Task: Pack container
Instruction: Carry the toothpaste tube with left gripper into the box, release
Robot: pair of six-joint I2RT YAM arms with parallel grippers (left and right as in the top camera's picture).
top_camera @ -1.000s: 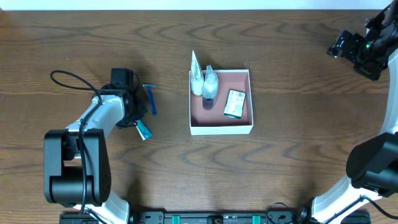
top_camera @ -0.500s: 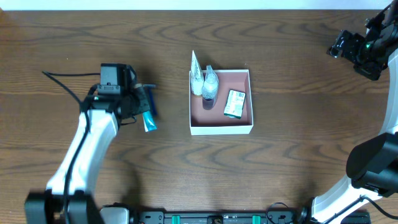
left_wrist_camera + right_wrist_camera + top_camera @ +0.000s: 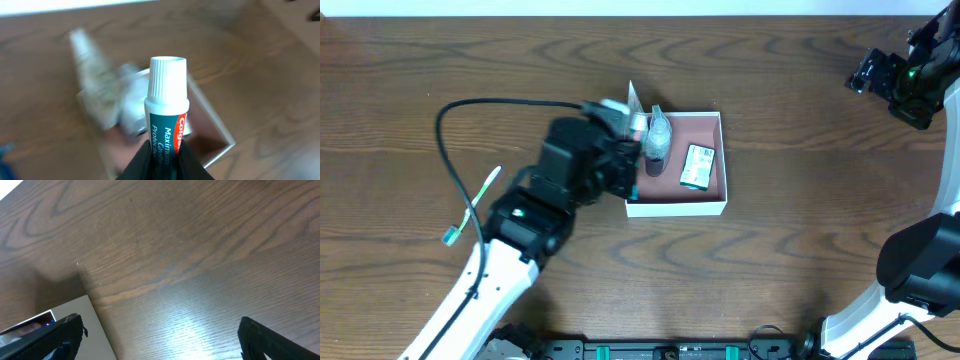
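wood-grain table fills the overhead view, with bare board to the right of, in front of and behind the container. container sits near the middle, a little toward the far edge, with white walls and a pink floor. inside, a clear bottle is at the far left corner and a green soap box lies nearer the right wall. pink floor shows bare at the far right and along the front wall. a white tube pokes out past the far left corner.

left gripper hangs over the container's left wall, and its arm hides that edge. in the left wrist view its fingers are clamped on the lower body of a toothpaste tube, white cap pointing away, the blurred container beyond.

right gripper is at the far right corner, well apart from the container, jaws spread wide and holding nothing.

left of the arm, a thin white stick with a teal end lies on the table and a black cable loops above it.
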